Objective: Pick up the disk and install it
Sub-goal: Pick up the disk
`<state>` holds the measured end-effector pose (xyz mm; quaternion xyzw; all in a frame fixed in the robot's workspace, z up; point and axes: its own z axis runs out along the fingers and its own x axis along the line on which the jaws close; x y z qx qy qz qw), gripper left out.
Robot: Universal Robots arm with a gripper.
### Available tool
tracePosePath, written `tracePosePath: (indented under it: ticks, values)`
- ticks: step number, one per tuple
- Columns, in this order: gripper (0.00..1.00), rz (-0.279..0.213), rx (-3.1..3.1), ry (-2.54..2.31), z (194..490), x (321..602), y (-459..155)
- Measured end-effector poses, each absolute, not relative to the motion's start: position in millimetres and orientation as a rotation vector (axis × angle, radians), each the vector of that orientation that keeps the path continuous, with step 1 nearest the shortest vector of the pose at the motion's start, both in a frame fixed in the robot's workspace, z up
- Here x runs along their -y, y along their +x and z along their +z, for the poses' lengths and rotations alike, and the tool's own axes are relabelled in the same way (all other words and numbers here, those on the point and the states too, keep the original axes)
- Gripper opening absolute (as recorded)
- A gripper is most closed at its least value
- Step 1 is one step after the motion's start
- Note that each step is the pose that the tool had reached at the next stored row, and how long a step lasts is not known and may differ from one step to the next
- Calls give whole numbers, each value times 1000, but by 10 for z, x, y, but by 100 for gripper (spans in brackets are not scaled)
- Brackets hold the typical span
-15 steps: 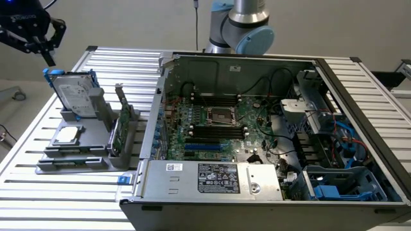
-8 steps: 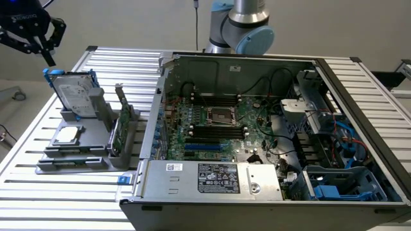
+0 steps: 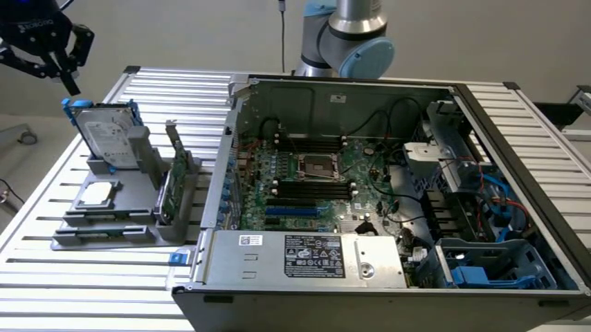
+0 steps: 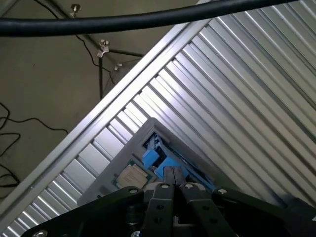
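The disk (image 3: 106, 135) stands upright on its edge in a grey holder (image 3: 111, 220) at the exterior view's left, outside the computer case. Its white label faces the camera, and its blue frame (image 3: 72, 105) shows along the top and side edges. My gripper (image 3: 71, 88) hangs just above the disk's upper corner, tips pointing down. It is close to the blue frame, but I see a small gap, so there is no contact. In the wrist view the two fingers (image 4: 168, 178) are pressed together with nothing between them. The blue frame sits just beyond their tips, with the grey holder around it.

On the same holder, a small square chip (image 3: 97, 195) lies flat in front of the disk. A thin green card (image 3: 180, 176) stands upright in a slot on the side nearer the case. The holder rests on the slatted metal counter (image 3: 55, 277).

Beside the holder, towards the exterior view's right, the computer case (image 3: 517, 173) lies open on top. Inside I see the green motherboard (image 3: 309, 180) and a metal power supply box (image 3: 305, 256) with a label along the near edge. A blue plastic bay (image 3: 485, 270) sits in the near corner at the exterior view's right. The arm's base (image 3: 347, 34) rises behind the case. A black cable (image 4: 148, 20) crosses the wrist view.
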<state>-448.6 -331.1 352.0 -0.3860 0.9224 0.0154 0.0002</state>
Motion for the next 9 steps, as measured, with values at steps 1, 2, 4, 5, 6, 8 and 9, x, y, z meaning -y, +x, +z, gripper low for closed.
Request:
tracePosePath:
  ticks: [1,2,4,5,6,8,9]
  values:
    - [11,48,-2886,-1239,3520,3311,-4485]
    - [11,48,-2875,-1265,3520,3311,-4485]
    - [11,48,-2853,-1317,3520,3311,-4486]
    - [11,48,-2840,-1344,3520,3311,-4485]
    - [11,48,-2828,-1370,3520,3311,-4485]
    - [11,48,-2804,-1420,3520,3311,-4485]
    - [11,48,-2791,-1446,3520,3311,-4485]
